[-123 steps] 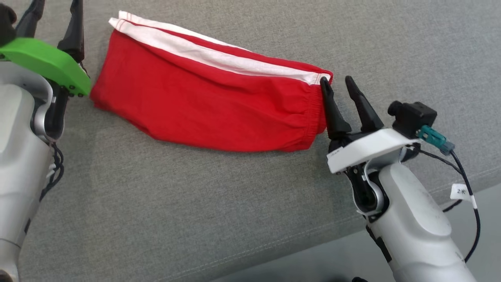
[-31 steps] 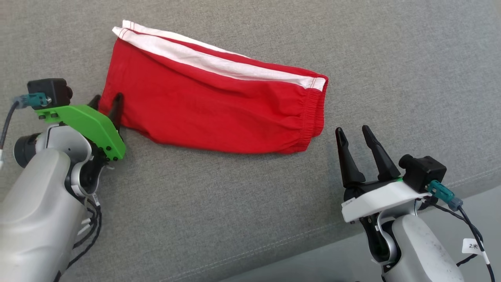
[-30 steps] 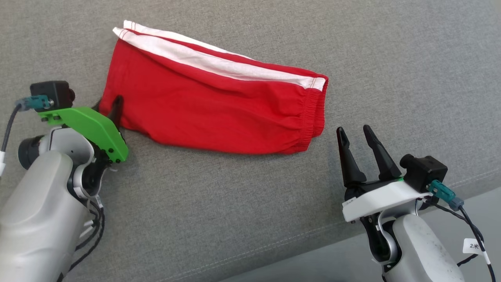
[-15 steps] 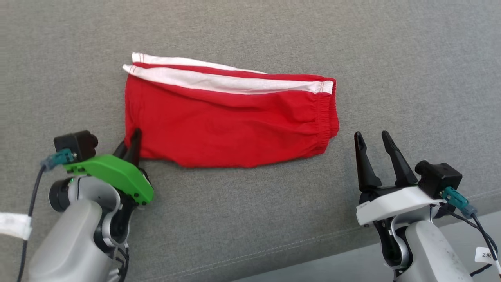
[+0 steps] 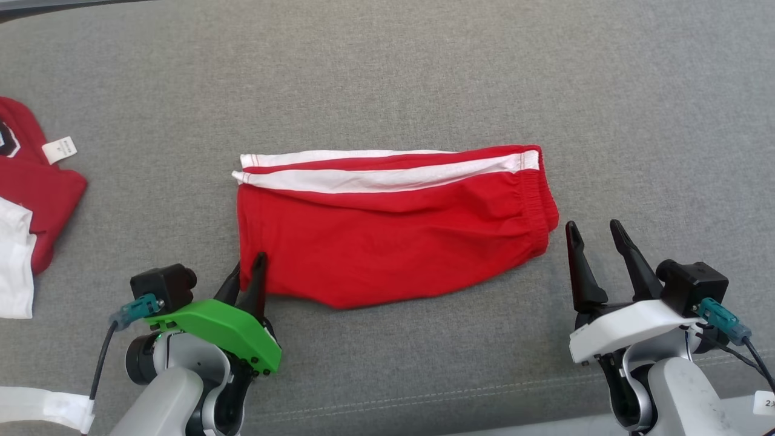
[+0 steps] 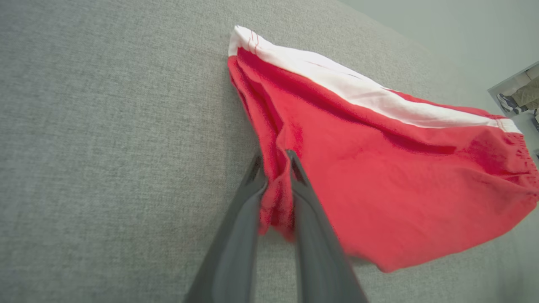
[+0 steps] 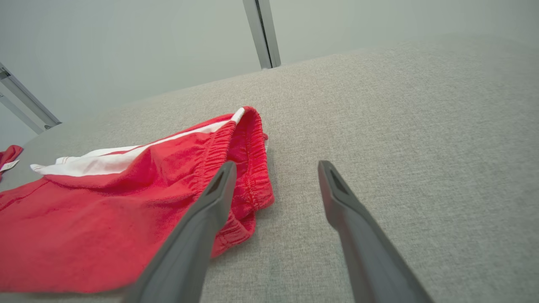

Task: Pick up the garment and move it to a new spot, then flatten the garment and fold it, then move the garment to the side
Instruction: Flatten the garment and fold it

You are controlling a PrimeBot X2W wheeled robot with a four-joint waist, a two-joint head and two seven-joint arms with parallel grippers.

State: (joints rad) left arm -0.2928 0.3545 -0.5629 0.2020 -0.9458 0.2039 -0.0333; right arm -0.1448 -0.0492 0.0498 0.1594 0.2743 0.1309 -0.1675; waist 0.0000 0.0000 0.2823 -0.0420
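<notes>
The garment (image 5: 393,233) is a pair of red shorts with white side stripes, folded and lying flat on the grey cushion (image 5: 387,79). My left gripper (image 5: 248,269) is shut on the garment's near left corner. In the left wrist view the red cloth (image 6: 379,168) is bunched between the two fingers of that gripper (image 6: 273,158). My right gripper (image 5: 596,233) stands open just right of the elastic waistband, touching nothing. The right wrist view shows the waistband (image 7: 244,160) beside the left finger, with bare cushion in the gap of the right gripper (image 7: 276,168).
Another red and white garment (image 5: 27,200) with a white label lies at the cushion's far left edge. The cushion's front seam (image 5: 424,396) runs near the bottom. A metal post (image 7: 261,33) stands beyond the far edge.
My left gripper has closed on the garment's corner. The whole head view has shifted, so the camera has moved; the other garment at the left has come into sight.
</notes>
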